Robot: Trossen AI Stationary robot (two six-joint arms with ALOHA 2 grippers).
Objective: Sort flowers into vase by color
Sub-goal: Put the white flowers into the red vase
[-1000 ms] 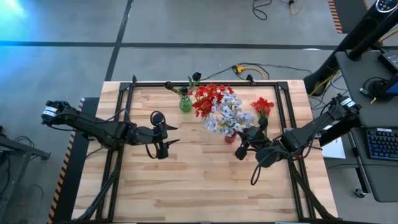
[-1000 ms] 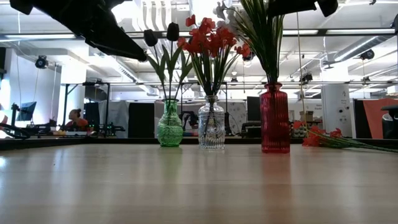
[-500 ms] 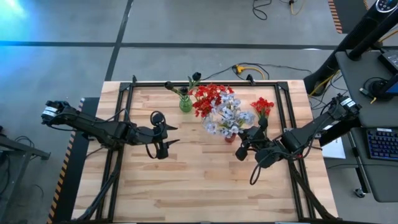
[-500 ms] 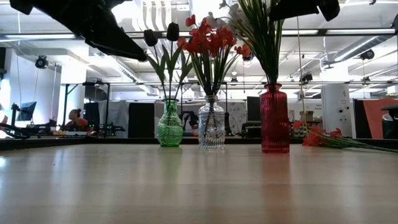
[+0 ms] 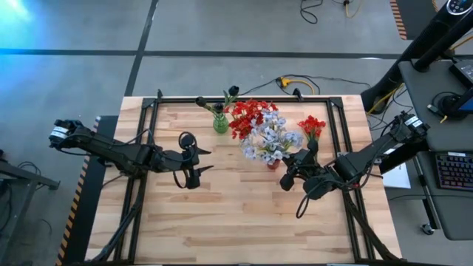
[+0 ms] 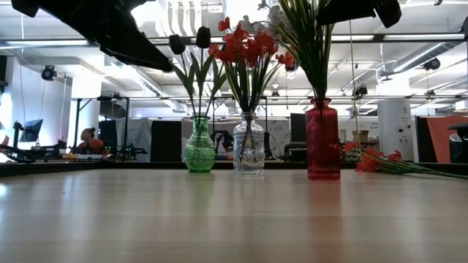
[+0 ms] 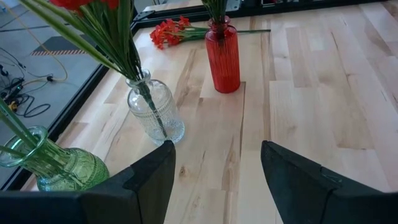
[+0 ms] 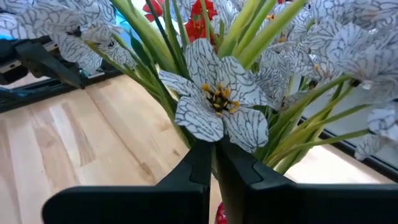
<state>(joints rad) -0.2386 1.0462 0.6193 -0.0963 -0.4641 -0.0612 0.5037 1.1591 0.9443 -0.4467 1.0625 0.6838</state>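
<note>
High view: wooden table (image 5: pixel 244 222) filling the centre of the frame. Left gripper (image 5: pixel 198 162) left of centre, fingers spread, nothing between them. Right gripper (image 5: pixel 290 171) right of centre, pinched shut at the edge of the pale blue-white flowers (image 5: pixel 270 139). Red flowers (image 5: pixel 250 117) bunched just above those. Dark buds (image 5: pixel 232 91) over the green vase (image 5: pixel 220 124), upper centre. One loose red spray (image 5: pixel 311 127) lying flat at the upper right of the board.

Low view: green vase, clear vase (image 6: pixel 248 145) and red vase (image 6: pixel 322 139) standing in a row mid-frame, left to right, apart from one another. Loose red spray flat on the table at far right.

Left wrist view: own fingers (image 7: pixel 149 180) parted at the bottom, bare wood between.

Right wrist view: fingers (image 8: pixel 200 169) clamped on a green stem directly beneath a white veined blossom (image 8: pixel 214 99) in the centre.
</note>
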